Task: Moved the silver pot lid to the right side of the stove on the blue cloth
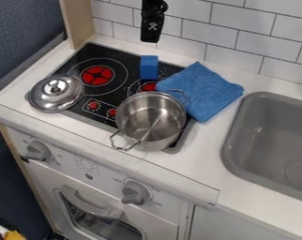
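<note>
High before the tiled wall (238,44), beyond the back edge of the stove (119,56), the black gripper (152,39), hanging down from the top of the view, well apart from the lid. How far open: impossible to tell. Nothing to be made out in its hold.

Over the front left corner of the stove, the silver pot lid (56,93), round and shiny, lying with its knob upward. At the front right corner, well apart from the lid, the silver pot (151,121), upright and uncovered, with one wire handle toward the front edge and the other toward the cloth. Between lid and pot, two red dials (94,106) on the stove's black top. Near the back edge, right of the middle, a blue block (149,67), standing upright.

Along the right edge of the stove and out onto the white worktop (207,140), the blue cloth (203,91), spread with slight folds, partly behind the pot in this view. Farther right, set into the worktop, a grey sink (269,136). Below the front edge of the worktop, two grey knobs (135,192) and an oven door (97,215).
</note>
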Controlling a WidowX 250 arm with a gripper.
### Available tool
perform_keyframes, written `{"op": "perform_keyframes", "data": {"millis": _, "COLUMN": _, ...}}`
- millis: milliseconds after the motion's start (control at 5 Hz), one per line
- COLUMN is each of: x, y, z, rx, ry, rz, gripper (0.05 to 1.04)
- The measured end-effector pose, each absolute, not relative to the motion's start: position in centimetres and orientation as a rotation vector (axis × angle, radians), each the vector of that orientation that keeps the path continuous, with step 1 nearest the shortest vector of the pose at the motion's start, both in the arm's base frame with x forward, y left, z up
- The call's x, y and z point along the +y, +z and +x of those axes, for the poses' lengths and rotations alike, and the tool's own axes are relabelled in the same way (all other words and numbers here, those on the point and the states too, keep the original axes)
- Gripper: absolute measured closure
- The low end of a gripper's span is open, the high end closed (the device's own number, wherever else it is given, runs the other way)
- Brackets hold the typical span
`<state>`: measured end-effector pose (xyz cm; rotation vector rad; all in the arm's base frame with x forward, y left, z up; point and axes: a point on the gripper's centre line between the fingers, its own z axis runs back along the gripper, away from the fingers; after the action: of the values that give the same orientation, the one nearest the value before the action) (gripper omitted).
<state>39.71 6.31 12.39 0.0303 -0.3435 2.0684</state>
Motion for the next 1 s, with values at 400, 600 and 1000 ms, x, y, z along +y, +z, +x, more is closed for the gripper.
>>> {"op": "perform_keyframes", "data": {"millis": 400, "x": 8.5, "y": 9.6, "z": 38.2, "rx": -0.278, "ry": 2.163, "rz": 0.102, "gripper": 0.084}}
{"op": "perform_keyframes", "data": {"millis": 600, "x": 11.7, "y": 9.9, "z": 36.7, "rx": -0.284, "ry": 2.27, "rz": 0.096, "gripper": 0.084}}
{"op": "perform_keyframes", "data": {"millis": 1000, "x": 16.3, "y": 8.4, "z": 33.3, "rx": -0.286, "ry": 2.443, "rz": 0.149, "gripper": 0.084}}
